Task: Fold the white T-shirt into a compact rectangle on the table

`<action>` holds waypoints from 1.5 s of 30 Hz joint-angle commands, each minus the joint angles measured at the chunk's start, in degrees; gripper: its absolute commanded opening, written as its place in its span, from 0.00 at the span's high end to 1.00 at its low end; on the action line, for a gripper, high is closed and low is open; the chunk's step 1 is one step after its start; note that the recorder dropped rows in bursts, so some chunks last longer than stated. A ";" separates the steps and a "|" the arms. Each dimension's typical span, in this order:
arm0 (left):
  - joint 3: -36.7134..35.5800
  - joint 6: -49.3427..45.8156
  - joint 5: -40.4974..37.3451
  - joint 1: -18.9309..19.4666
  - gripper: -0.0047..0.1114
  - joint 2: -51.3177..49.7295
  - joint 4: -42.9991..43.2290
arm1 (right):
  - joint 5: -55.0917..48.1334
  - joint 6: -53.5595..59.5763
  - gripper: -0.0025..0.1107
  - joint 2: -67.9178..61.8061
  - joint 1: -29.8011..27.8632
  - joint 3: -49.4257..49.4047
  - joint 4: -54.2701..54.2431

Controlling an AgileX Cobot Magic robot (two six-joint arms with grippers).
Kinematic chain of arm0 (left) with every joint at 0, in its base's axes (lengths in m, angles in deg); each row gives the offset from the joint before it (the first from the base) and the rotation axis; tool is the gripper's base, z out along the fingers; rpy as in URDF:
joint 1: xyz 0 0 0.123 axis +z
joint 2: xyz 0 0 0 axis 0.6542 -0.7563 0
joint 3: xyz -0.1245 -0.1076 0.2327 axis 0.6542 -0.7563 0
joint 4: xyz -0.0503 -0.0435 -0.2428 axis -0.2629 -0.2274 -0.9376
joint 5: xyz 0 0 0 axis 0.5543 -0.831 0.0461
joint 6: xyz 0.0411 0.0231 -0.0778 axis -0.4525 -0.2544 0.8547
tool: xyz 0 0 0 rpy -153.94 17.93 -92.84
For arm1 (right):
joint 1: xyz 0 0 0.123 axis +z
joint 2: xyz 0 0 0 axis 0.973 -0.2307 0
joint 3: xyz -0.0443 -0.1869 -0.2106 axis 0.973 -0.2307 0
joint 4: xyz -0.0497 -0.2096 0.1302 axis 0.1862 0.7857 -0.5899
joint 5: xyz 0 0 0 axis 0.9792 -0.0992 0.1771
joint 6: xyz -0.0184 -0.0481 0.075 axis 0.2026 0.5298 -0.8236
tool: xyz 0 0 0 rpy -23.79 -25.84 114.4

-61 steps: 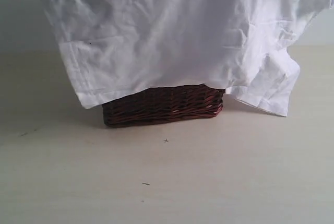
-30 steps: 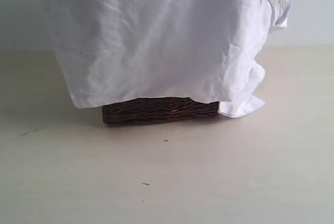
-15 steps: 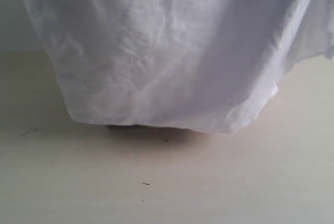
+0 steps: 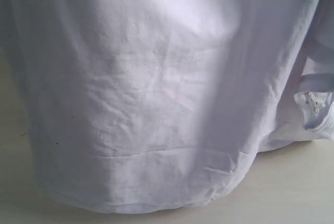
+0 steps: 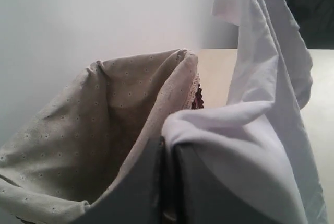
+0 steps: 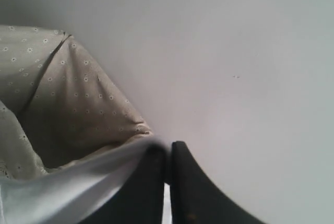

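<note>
- Exterior view: nearly the whole frame is filled by the white T-shirt [image 4: 156, 104], hung up like a curtain. A faint pink patch is seen through the cloth. A strip of the table [image 4: 292, 192] is visible under the hem. Whether the hem touches it can't be told.
- Left wrist view: the left gripper [image 5: 166, 145] is pressed together, with a fold of the white T-shirt [image 5: 261, 130] pinched in it. The dotted liner [image 5: 104, 114] of the wicker basket [image 5: 198, 98] is seen just beside.
- Right wrist view: the right gripper [image 6: 168, 148] is clamped together too, with an edge of the white T-shirt [image 6: 68, 187] nipped in it. The liner [image 6: 68, 98] is seen behind.
</note>
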 commanded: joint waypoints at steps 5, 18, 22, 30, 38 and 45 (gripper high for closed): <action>0.25 1.32 -3.54 0.12 0.96 0.46 -0.02 | 0.66 -6.19 0.98 0.47 -0.32 0.57 1.46; 0.25 1.43 -3.38 0.12 0.96 0.46 1.45 | 0.66 -6.19 0.98 0.47 -0.32 0.57 2.56; 0.25 1.43 -3.38 0.12 0.96 0.46 1.45 | 0.66 -6.19 0.98 0.47 -0.32 0.57 2.56; 0.25 1.53 -3.12 0.12 0.96 0.46 1.44 | 0.66 -6.19 0.98 0.47 -0.32 0.57 2.56; 0.25 1.53 -2.97 0.12 0.96 0.46 1.44 | 0.66 -6.19 0.98 0.47 -0.32 0.57 2.56; 0.25 1.53 -2.97 0.12 0.96 0.46 1.44 | 0.66 -6.19 0.98 0.47 -0.32 0.57 2.56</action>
